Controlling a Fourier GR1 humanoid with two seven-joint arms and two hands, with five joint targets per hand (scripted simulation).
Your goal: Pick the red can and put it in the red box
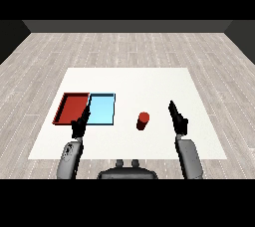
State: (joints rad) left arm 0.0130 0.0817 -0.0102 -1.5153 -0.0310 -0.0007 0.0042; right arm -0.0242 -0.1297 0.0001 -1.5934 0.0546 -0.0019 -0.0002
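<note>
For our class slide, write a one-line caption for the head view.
Red can stands on the white table between closed hands, right of the light blue tray and red tray.

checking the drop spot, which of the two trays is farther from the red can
The red tray. It is the outer one, at the far left, with the light blue tray lying between it and the red can.
</note>
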